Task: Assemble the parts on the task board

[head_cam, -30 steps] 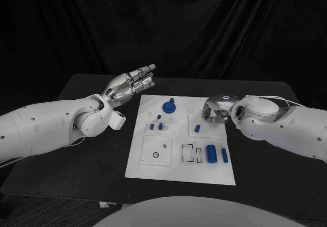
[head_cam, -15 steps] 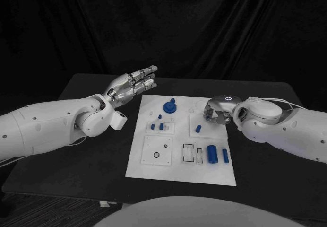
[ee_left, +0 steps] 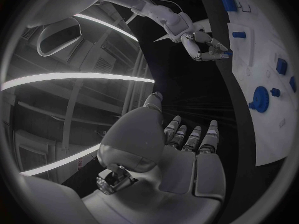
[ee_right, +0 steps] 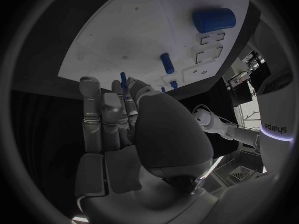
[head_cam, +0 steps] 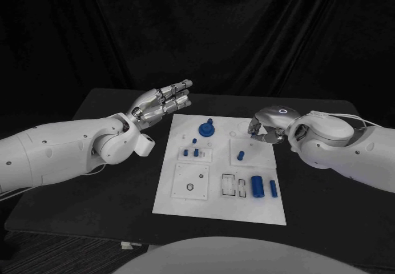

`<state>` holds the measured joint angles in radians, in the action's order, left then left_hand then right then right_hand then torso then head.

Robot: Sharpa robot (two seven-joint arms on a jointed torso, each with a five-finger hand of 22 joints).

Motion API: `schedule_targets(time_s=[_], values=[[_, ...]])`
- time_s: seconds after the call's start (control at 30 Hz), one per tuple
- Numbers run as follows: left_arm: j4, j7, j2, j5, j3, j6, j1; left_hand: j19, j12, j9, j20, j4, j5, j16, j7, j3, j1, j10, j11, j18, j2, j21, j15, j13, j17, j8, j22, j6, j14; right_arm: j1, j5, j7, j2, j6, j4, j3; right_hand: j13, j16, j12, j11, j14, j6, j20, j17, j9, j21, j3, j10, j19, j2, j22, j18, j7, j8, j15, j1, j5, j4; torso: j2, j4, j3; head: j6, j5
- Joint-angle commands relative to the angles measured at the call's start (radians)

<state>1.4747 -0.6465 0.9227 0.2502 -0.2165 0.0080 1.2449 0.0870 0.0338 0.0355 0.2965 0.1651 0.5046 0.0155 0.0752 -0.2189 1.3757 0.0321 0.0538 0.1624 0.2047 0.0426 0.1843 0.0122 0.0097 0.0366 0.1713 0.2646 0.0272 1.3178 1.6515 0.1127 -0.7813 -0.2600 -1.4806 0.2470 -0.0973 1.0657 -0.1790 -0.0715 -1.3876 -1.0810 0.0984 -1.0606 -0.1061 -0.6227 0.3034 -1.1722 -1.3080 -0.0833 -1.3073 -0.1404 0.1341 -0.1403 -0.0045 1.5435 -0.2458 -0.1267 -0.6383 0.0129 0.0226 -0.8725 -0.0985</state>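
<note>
Two hands flank my task board (head_cam: 219, 212): left hand (head_cam: 161, 103) spread, empty; right hand (head_cam: 265, 127) pinches a small blue peg (ee_right: 123, 78), which could slip.

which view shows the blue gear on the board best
The head view: the blue gear sits unobstructed near the task board's far edge. The left wrist view shows it at a slant and bent. I can't pick it out in the right wrist view.

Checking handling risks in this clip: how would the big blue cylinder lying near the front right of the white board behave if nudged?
The big blue cylinder lies on its side on the white board, so it would probably roll if pushed across its length. It looks like a rigid moulded piece, likely stiff and light. Its smooth round surface might slip in a loose grip.
</note>
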Motion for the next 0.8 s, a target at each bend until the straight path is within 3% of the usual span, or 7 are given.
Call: schedule_targets(time_s=[0.03,0.2,0.4,0.63,0.8], values=[[0.001,-0.006,-0.002,-0.008,0.001,0.009,-0.001,0.009,0.004,0.001,0.001,-0.007,0.004,0.005,0.001,0.001,0.01,0.0,0.004,-0.017,0.002,0.005,0.004,0.001,0.001,0.005,0.001,0.011,0.002,0.015,0.002,0.007,-0.014,-0.032,-0.028,0.0,0.0,0.005,0.004,-0.002,-0.009,-0.008,-0.002,-0.001,0.0,-0.003,0.001,-0.006,-0.007,-0.002,-0.079,-0.001,0.002,-0.002,-0.001,0.009,0.005,0.004,0.0,0.001,-0.0002,0.0,-0.001],[-0.002,-0.004,-0.003,-0.008,0.001,0.009,-0.001,0.01,0.004,0.002,0.0,-0.01,0.005,0.005,0.005,0.001,0.011,0.0,0.005,-0.02,0.004,0.005,0.004,0.002,0.001,0.006,-0.001,0.015,0.002,0.042,0.002,0.014,-0.048,-0.035,-0.104,0.0,0.001,0.007,0.006,-0.002,-0.009,-0.008,-0.002,-0.002,0.0,-0.009,0.002,-0.006,-0.009,-0.001,-0.08,0.0,0.002,-0.002,-0.001,0.009,0.005,0.004,0.002,0.0002,0.0,0.0,-0.004],[-0.007,-0.002,-0.008,-0.008,0.001,0.014,-0.002,0.011,0.005,0.002,0.0,-0.012,0.005,0.005,0.009,0.003,0.011,0.001,0.008,-0.023,0.006,0.005,0.005,0.002,0.001,0.007,-0.002,0.02,0.002,0.051,0.002,0.011,-0.057,-0.026,-0.201,0.0,0.001,0.009,0.006,-0.002,-0.01,-0.008,-0.002,-0.004,0.0,-0.013,0.002,-0.006,-0.01,-0.002,-0.081,0.001,0.002,-0.001,-0.001,0.009,0.006,0.004,0.002,0.0005,0.0003,0.0,0.0],[-0.011,-0.003,-0.013,-0.008,0.001,0.02,-0.004,0.014,0.009,0.003,0.0,-0.017,0.007,0.006,0.014,0.005,0.013,0.005,0.013,-0.029,0.01,0.006,0.005,0.003,0.001,0.009,-0.002,0.029,0.003,0.027,0.002,-0.002,-0.025,-0.011,-0.262,0.0,0.008,0.028,0.017,-0.001,-0.022,-0.011,-0.004,-0.021,0.002,-0.041,0.007,-0.011,-0.019,-0.001,-0.086,0.004,0.001,0.003,-0.003,0.016,-0.005,0.01,0.004,-0.0011,0.0013,0.0,-0.007],[-0.013,-0.007,-0.018,-0.008,0.001,0.03,-0.004,0.017,0.015,0.006,0.0,-0.022,0.008,0.006,0.023,0.007,0.014,0.01,0.019,-0.037,0.015,0.006,0.006,0.005,0.001,0.015,-0.004,0.05,0.003,-0.002,0.002,-0.008,0.017,-0.009,-0.271,0.0,0.011,0.032,0.022,-0.001,-0.025,-0.012,-0.004,-0.024,0.003,-0.044,0.009,-0.014,-0.021,-0.003,-0.086,0.004,0.001,0.005,-0.003,0.017,-0.013,0.013,0.004,-0.002,0.0002,0.0,-0.008]])
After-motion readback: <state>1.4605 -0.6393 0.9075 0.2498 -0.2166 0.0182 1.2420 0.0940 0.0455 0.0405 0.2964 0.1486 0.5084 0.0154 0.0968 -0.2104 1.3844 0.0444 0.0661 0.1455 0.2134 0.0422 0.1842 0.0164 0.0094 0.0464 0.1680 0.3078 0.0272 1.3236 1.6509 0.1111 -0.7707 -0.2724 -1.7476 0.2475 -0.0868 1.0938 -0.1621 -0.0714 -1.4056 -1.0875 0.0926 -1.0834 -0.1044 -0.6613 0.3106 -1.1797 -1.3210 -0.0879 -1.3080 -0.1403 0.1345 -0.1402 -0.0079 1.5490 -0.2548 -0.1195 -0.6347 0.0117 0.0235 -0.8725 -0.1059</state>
